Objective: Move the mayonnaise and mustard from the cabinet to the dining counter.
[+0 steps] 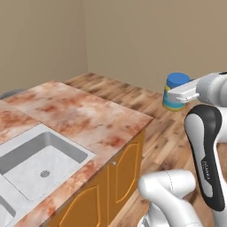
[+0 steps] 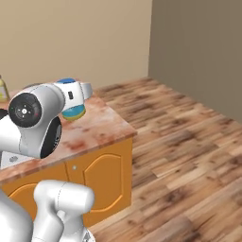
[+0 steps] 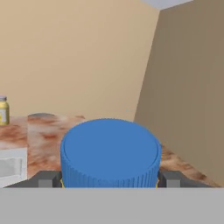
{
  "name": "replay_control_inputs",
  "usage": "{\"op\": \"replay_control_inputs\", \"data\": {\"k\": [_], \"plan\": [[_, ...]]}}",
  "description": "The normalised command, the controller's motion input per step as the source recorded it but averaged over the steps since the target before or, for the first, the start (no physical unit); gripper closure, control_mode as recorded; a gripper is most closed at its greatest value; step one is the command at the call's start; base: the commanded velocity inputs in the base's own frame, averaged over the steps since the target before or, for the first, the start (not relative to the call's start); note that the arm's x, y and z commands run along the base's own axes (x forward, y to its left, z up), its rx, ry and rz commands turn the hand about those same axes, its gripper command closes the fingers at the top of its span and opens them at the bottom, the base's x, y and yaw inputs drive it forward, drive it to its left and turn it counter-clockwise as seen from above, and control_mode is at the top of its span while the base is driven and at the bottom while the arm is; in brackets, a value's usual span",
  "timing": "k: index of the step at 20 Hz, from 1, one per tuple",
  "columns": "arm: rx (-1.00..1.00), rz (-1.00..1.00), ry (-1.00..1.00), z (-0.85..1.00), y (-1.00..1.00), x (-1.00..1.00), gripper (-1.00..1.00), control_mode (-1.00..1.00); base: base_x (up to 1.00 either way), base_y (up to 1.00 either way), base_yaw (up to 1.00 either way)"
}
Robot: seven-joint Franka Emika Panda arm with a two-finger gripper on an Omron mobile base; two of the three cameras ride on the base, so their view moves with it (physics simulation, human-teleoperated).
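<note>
Jaws clamped on the mayonnaise (image 3: 109,151) in front of the dining counter (image 1: 84,117), small yellowish bottle (image 3: 4,110) far off.

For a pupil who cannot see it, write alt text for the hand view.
The blue-lidded mayonnaise sits gripped between the gripper's two dark fingers, close to the camera. Behind it runs the reddish marbled dining counter with a sink corner and a small yellow jar at left, beneath beige walls.
</note>
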Motion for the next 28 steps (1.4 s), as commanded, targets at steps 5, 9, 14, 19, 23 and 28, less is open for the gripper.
{"op": "replay_control_inputs", "data": {"k": [5, 9, 14, 19, 23, 28], "plan": [[0.0, 0.0, 0.0, 0.0, 0.0, 0.0, 1.0, 1.0, 0.39, -0.17, 0.21], [0.0, 0.0, 0.0, 0.0, 0.0, 0.0, 1.0, 1.0, 0.35, -0.13, 0.21], [0.0, 0.0, 0.0, 0.0, 0.0, 0.0, 1.0, 1.0, 0.38, -0.09, 0.21], [0.0, 0.0, 0.0, 0.0, 0.0, 0.0, 1.0, 1.0, 0.45, -0.07, 0.21], [0.0, 0.0, 0.0, 0.0, 0.0, 0.0, 1.0, 1.0, 0.52, -0.09, 0.2], [0.0, 0.0, 0.0, 0.0, 0.0, 0.0, 1.0, 1.0, 0.52, -0.09, 0.18]]}}
